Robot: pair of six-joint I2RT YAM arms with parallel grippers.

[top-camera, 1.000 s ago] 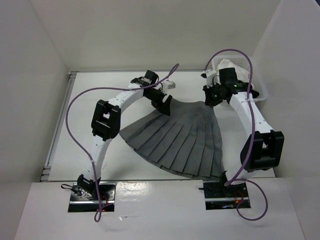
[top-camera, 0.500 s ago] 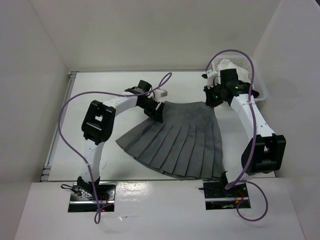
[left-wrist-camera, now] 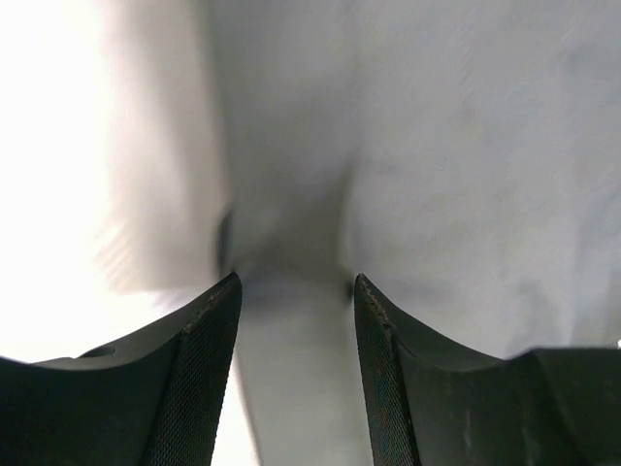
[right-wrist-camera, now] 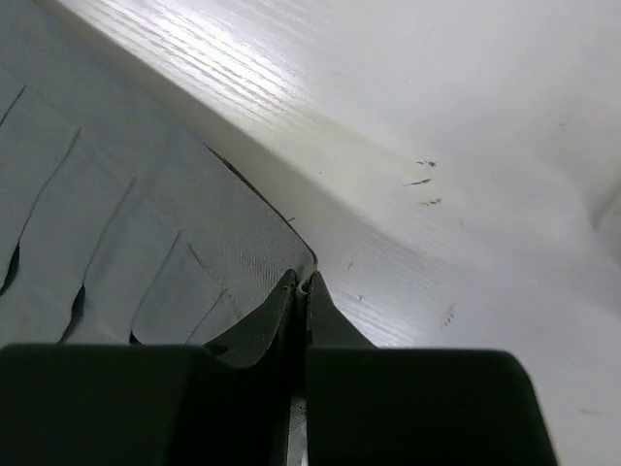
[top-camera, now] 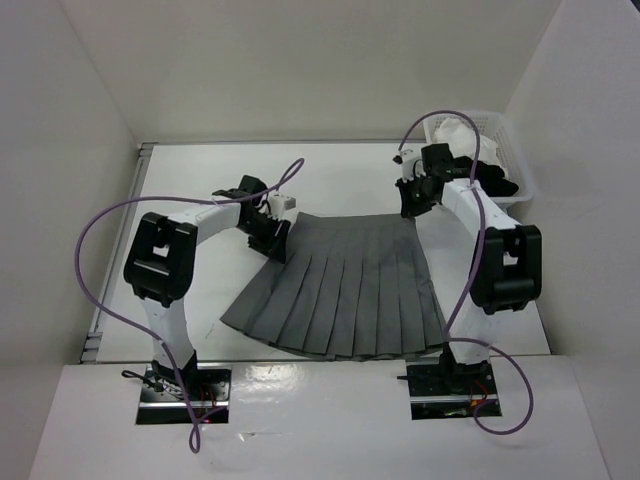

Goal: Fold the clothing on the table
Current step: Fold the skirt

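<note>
- Two arms reach over the white table (top-camera: 200,190) in the overhead view. The grey pleated skirt (top-camera: 345,290) lies spread flat mid-table, with its narrow waistband away from the arm bases and its wide hem towards them.
- From above, the left gripper (top-camera: 272,238) sits at the skirt's left side edge and the right gripper (top-camera: 408,208) at the waistband's right corner. A white basket (top-camera: 515,165) stands at the table's far right.
- Left wrist view, blurred: the fingers (left-wrist-camera: 209,340) stand partly apart astride a raised ridge of skirt fabric. Whether they pinch it I cannot tell.
- Right wrist view: the fingers (right-wrist-camera: 262,330) are pressed tight together on the skirt's very corner, with bare table just beside it.
</note>
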